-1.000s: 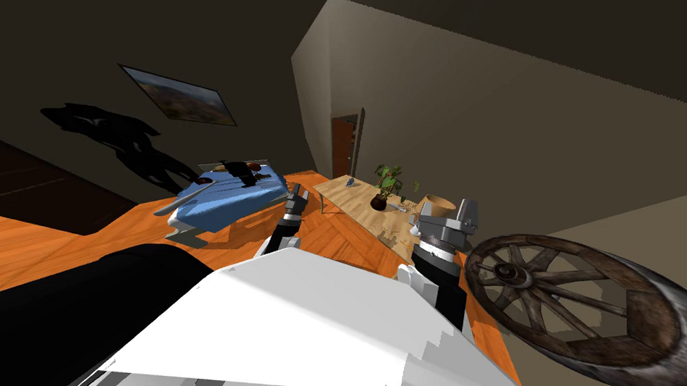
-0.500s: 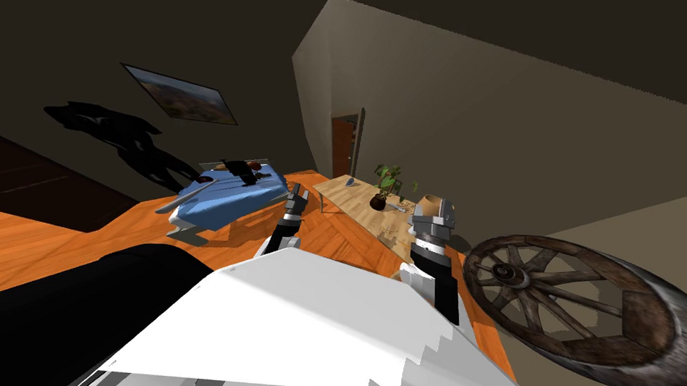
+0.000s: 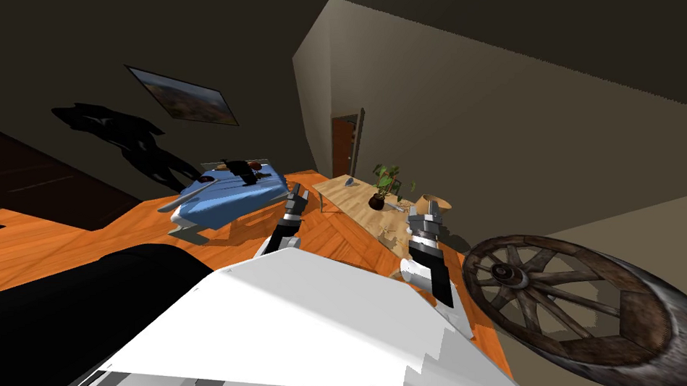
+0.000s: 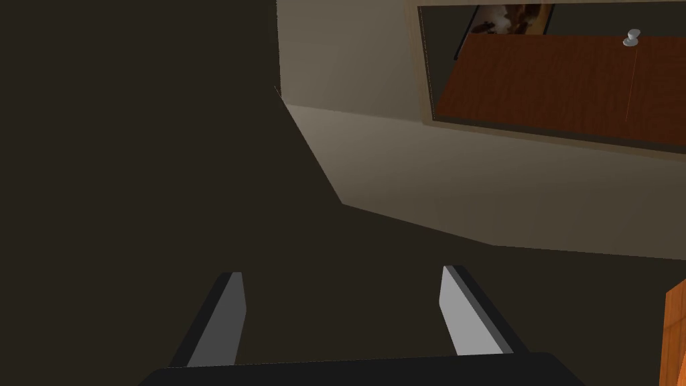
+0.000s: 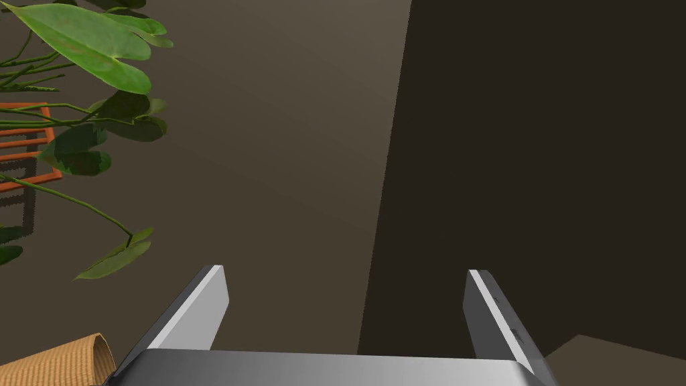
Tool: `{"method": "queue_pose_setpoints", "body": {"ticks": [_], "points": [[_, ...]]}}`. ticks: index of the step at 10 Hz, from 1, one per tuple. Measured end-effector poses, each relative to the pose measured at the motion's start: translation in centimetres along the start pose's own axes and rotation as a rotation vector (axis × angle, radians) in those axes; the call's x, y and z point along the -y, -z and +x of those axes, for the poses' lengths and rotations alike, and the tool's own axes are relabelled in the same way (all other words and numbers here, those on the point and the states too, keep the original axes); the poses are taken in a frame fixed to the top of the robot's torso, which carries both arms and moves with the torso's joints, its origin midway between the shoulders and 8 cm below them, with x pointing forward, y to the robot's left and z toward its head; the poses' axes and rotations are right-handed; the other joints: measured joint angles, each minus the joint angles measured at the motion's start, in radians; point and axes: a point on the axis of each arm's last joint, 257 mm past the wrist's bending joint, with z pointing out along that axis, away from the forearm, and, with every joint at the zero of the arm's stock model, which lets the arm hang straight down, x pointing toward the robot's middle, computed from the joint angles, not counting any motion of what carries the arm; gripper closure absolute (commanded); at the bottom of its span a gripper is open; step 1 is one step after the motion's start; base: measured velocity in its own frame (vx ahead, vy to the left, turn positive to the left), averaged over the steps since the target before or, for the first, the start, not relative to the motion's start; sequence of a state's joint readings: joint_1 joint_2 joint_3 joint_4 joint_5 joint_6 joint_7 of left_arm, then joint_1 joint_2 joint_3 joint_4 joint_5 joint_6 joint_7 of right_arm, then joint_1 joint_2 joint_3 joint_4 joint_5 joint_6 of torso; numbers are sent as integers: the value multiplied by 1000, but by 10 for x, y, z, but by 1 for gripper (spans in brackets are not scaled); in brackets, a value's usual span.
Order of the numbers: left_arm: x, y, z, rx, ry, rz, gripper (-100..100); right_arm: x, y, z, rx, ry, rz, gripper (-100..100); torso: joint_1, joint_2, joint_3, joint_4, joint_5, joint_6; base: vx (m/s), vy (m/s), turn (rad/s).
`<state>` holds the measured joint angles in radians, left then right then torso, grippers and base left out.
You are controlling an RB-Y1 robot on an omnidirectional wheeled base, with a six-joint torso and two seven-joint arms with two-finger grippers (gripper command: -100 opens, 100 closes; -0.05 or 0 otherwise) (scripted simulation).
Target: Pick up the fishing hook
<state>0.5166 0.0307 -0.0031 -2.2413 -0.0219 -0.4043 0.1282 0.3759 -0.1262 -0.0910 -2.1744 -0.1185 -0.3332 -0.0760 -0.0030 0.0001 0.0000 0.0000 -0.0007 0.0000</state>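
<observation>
My right gripper (image 5: 346, 271) is raised over the near end of a light wooden table (image 3: 350, 200), which stands ahead of me and to my right on the orange wood floor (image 3: 79, 244). Its two blades stand wide apart, about a third of the wrist picture, and nothing is between them. Close by that hand are the green leaves of a potted plant (image 5: 87, 47), and just beside the gripper's body is the ribbed rim of a tan corrugated pot (image 5: 63, 362). From the head, the plant (image 3: 384, 183) in its dark pot stands mid-table, with the tan pot (image 3: 434, 202) to its right, near my right hand. A thin grey thing (image 3: 399, 203) lies on the tabletop between them, just ahead of my fingers. It may be the fishing hook, but it is too small for me to be sure. A small blue-grey object (image 3: 349, 180) sits at the table's far end. My left gripper (image 4: 343, 270) is held up in front of my chest, well left of the table, its blades equally spread and empty. Farther left is a blue bed (image 3: 226, 193), and a big spoked wooden wheel (image 3: 569, 306) lies near on my right.
</observation>
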Motion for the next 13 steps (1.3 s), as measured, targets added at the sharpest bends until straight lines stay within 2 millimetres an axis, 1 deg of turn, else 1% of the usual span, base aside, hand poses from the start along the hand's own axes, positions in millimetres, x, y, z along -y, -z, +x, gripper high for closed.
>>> {"method": "queue_pose_setpoints", "body": {"ticks": [2,3,5,6,7,8,9,10,11,12,13], "points": [[0,0,0,0,0,0,0,23,-3,-8,7,-8,44,-100,0,1,0,0,0,0,-23,-48,17],[0,0,0,0,0,0,0,39,-8,-15,13,-16,74,-100,-1,1,0,0,0,0,-20,-50,11],[0,0,0,0,0,0,0,68,-7,-27,33,-30,137,-100,-1,1,1,0,0,0,-24,-51,11],[0,0,0,0,0,0,0,80,-12,-34,46,-47,165,-100,-1,1,1,0,0,0,-22,-45,14],[0,0,0,0,0,0,0,95,-10,-40,57,-55,199,-100,0,1,1,0,0,0,-26,-45,6],[0,0,0,0,0,0,0,105,-13,-44,70,-71,221,-100,0,1,1,0,0,0,-20,-37,14],[0,0,0,0,0,0,0,116,-10,-48,81,-79,249,-100,0,1,1,0,0,0,-8,-16,0],[0,0,0,0,0,0,0,122,-9,-52,86,-81,262,-100,2,0,0,0,0,0,-13,-27,8],[0,0,0,0,0,0,0,130,-15,-58,98,-96,276,-100,1,0,0,0,0,0,-16,-31,13],[0,0,0,0,0,0,0,141,-12,-61,110,-107,301,-100,1,1,0,0,0,0,-27,-39,8],[0,0,0,0,0,0,0,150,-14,-67,124,-126,320,-100,0,1,1,0,0,0,-13,-37,6]]}}
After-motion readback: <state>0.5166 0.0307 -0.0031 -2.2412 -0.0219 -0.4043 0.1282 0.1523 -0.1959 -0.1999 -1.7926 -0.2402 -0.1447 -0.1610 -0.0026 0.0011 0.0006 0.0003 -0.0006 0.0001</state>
